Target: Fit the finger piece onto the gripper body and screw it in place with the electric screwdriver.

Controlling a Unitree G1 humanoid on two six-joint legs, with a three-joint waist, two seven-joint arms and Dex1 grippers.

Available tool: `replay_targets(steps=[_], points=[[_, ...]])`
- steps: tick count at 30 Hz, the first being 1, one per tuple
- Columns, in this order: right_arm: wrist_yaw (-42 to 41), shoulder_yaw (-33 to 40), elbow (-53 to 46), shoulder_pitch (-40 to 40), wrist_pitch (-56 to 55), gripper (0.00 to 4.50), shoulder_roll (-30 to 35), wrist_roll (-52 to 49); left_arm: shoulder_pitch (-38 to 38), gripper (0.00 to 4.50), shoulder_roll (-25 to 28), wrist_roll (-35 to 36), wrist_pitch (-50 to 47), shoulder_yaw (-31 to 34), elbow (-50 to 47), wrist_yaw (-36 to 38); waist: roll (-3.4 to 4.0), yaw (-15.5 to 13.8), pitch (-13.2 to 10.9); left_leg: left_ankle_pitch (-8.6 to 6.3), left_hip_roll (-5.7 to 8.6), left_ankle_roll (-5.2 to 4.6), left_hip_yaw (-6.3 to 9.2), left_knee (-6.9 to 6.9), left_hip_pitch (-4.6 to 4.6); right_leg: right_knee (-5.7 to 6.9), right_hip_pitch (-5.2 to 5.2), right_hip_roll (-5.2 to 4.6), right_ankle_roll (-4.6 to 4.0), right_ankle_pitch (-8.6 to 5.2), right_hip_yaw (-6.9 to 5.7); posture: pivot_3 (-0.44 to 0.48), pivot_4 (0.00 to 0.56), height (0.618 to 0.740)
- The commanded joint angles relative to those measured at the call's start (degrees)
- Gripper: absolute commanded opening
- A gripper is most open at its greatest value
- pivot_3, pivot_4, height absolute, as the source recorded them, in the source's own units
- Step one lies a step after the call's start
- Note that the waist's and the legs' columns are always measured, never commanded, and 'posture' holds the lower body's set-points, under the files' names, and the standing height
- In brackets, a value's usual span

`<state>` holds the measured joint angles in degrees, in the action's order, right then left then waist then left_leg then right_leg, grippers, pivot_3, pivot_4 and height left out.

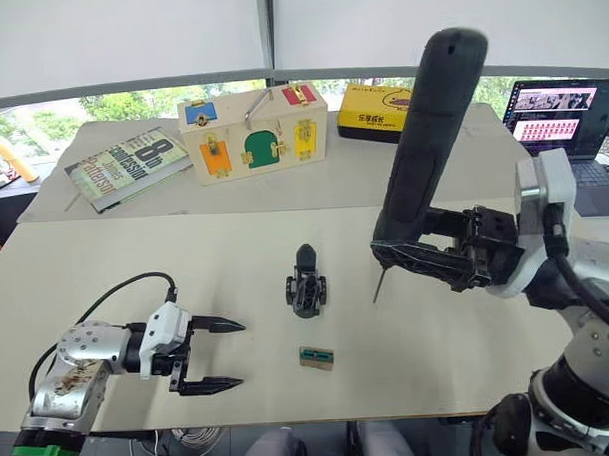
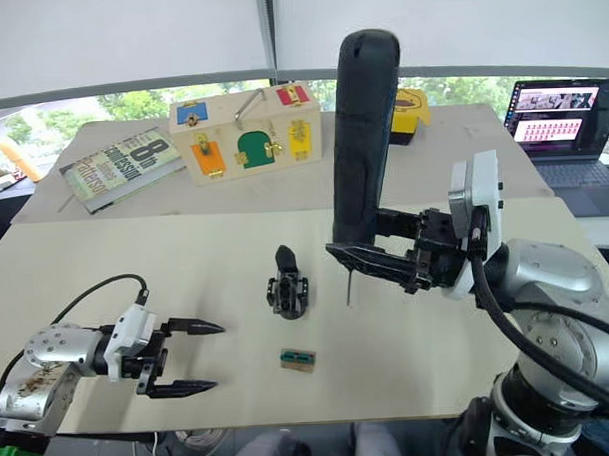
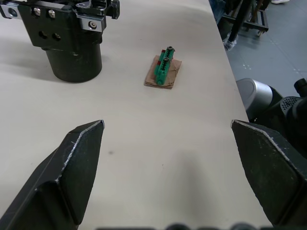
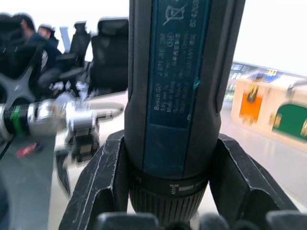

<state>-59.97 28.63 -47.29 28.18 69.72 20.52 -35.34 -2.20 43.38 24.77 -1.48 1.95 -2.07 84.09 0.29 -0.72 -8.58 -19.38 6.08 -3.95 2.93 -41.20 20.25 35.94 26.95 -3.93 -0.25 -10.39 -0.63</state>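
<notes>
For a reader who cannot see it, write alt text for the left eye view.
The right gripper holds the electric screwdriver nearly upright, bit down, just to the right of the gripper body on the pale table. The left gripper is moving, open, at the near left, and a small green-and-tan block lies in front of the body.

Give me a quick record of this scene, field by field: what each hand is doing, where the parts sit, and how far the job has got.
left hand: open, empty, low over the table
right hand: shut on the electric screwdriver, held upright, bit pointing down
gripper body: on the table, mid-way between the hands, one pointed finger sticking up
green-and-tan block: on the table, nearer the robot than the gripper body
bit contact: off to the side of the gripper body, not touching it
</notes>
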Motion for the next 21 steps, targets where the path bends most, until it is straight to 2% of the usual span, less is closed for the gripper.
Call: replay_targets(steps=[1, 4, 9, 15, 21], points=[[1.4, -6.1, -1.8, -4.7, -13.0, 1.91, -1.8, -0.9, -0.1, 4.50, -1.7, -2.0, 1.7, -2.3, 0.3, -2.1, -0.03, 0.1, 0.0, 0.00, 0.00, 0.00, -0.01, 0.02, -0.01, 0.00, 0.00, 0.00, 0.00, 0.00, 0.00, 0.000, 0.150, 0.740], [-5.9, -12.4, 0.5, -9.6, -27.2, 1.91, -2.0, -0.3, -1.1, 4.50, -4.9, -3.8, 2.0, -3.9, 1.2, -6.0, -0.04, 0.4, 0.0, 0.01, 0.03, 0.00, -0.10, 0.07, -0.04, 0.03, 0.05, 0.01, 0.00, 0.00, -0.02, 0.000, 0.150, 0.740], [-8.1, -20.1, 5.2, -12.4, -38.6, 1.91, -0.5, 1.3, -2.8, 4.50, -9.3, -8.5, 6.5, -8.3, 4.6, -8.7, -0.07, 0.8, 0.0, 0.01, 0.02, 0.00, -0.10, -0.06, -0.08, 0.07, -0.02, 0.01, 0.00, 0.00, -0.10, 0.000, 0.150, 0.740], [-8.4, -25.1, 8.3, -15.0, -44.2, 1.91, 3.8, 1.9, -3.5, 4.50, -13.2, -10.5, 6.8, -12.4, 5.6, -11.3, -0.08, 0.3, 0.0, 0.01, 0.02, 0.00, -0.03, -0.06, -0.32, 0.01, -0.30, -0.02, 0.01, 0.00, -0.07, 0.000, 0.150, 0.740], [-6.4, -27.8, 10.4, -14.6, -46.3, 1.91, 5.4, 1.2, -4.1, 4.50, -15.4, -12.0, 6.7, -16.3, 5.3, -11.9, -0.09, -0.2, 0.0, -0.08, 0.03, -0.13, -0.01, 0.21, -0.95, -0.19, -0.85, -0.07, 0.07, -0.04, -0.04, 0.000, 0.150, 0.740]])
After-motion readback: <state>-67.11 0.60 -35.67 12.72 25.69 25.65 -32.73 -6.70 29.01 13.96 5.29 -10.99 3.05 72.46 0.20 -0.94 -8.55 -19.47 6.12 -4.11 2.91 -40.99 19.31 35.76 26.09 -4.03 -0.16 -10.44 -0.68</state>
